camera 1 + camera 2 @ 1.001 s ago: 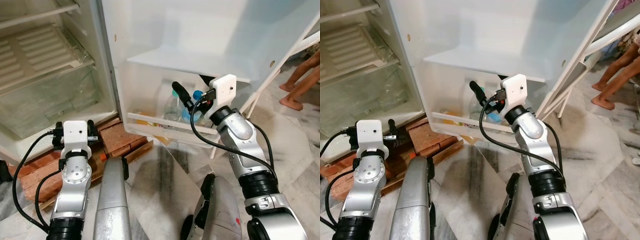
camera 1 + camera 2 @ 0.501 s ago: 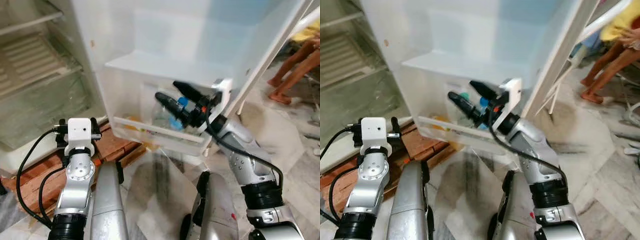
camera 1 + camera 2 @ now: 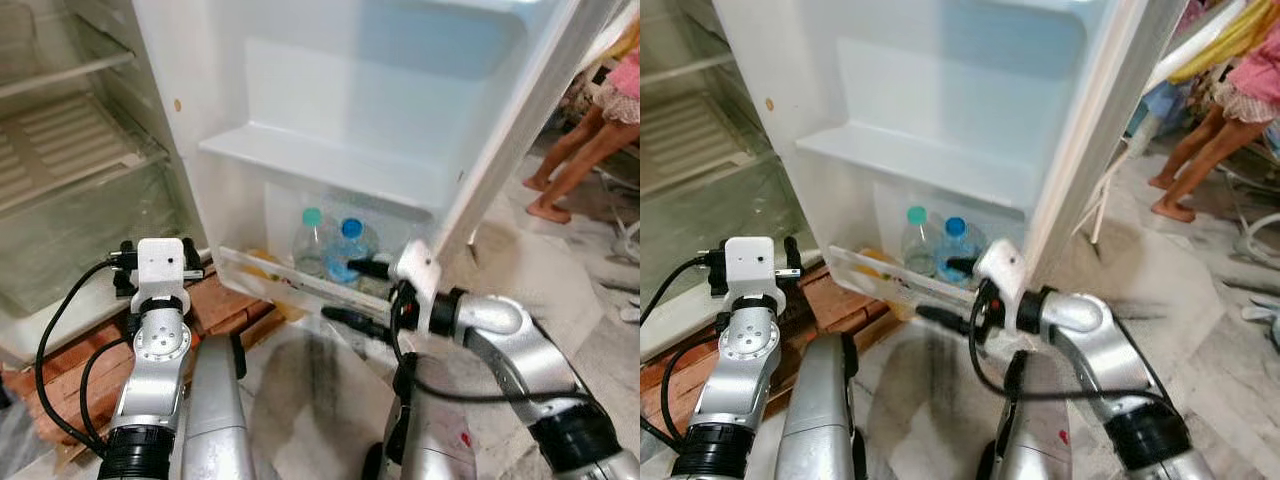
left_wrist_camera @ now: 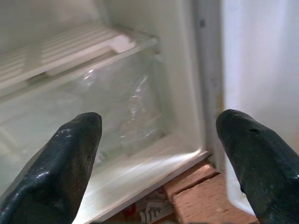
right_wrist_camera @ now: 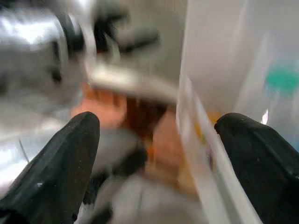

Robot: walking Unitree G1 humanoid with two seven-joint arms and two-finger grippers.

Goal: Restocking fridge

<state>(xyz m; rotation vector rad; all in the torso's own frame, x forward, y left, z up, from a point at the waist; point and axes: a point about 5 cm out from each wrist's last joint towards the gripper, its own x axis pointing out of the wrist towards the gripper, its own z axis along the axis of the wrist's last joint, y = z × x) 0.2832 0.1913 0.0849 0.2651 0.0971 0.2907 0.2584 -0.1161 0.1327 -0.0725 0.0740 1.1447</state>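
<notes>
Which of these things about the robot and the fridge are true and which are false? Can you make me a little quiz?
1. Two bottles stand in the door shelf of the fridge. True: a green-capped bottle and a blue-capped bottle stand side by side.
2. The right gripper is holding a bottle. False: its fingers are apart and empty, on either side of the door shelf's front rail.
3. The fridge door is closed. False: it is swung open.
4. The fridge sits on bricks. True: reddish bricks lie under its bottom edge.
5. The left gripper is open. True: its two black fingers are spread wide, pointing toward the clear drawer inside the fridge.
</notes>
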